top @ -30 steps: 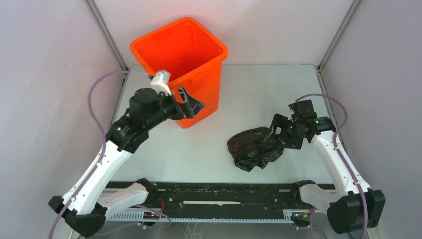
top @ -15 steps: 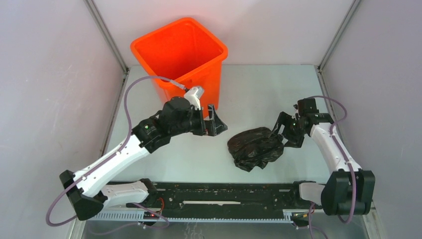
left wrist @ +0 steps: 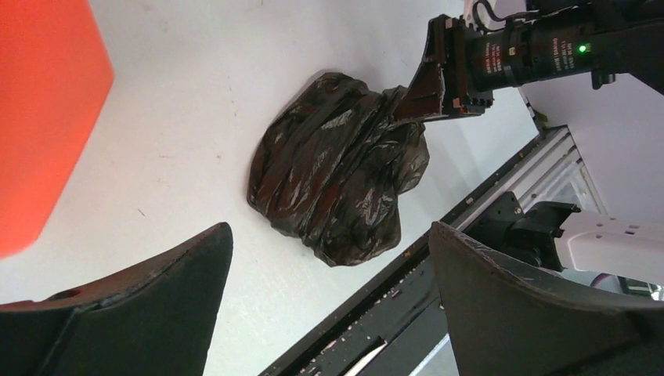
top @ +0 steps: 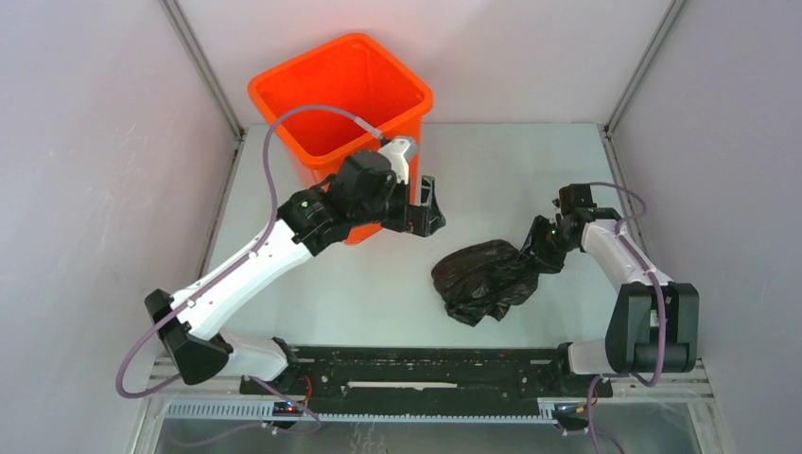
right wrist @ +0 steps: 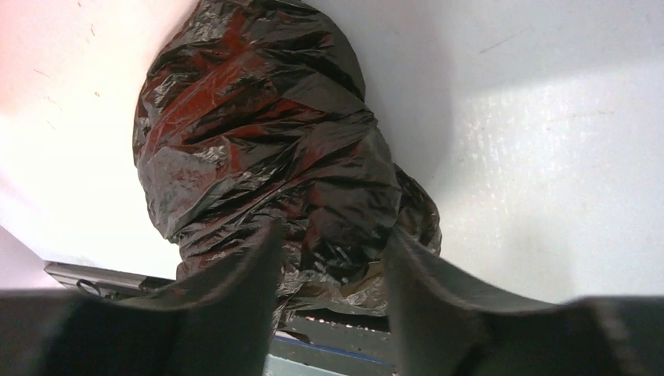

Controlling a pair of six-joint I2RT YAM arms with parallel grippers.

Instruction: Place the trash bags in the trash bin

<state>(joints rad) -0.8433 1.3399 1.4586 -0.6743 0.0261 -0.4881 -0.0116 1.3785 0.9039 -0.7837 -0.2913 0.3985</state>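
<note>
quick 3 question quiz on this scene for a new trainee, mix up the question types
1. Fill in: the left hand, near the orange bin, holds nothing, and its jaws stand ___.
2. Which hand has plastic from the black trash bag between its fingers? A) left hand B) right hand C) neither
3. True or false: the trash bag is already inside the bin.

Key: 1. open 2. B 3. false, it lies crumpled on the table
</note>
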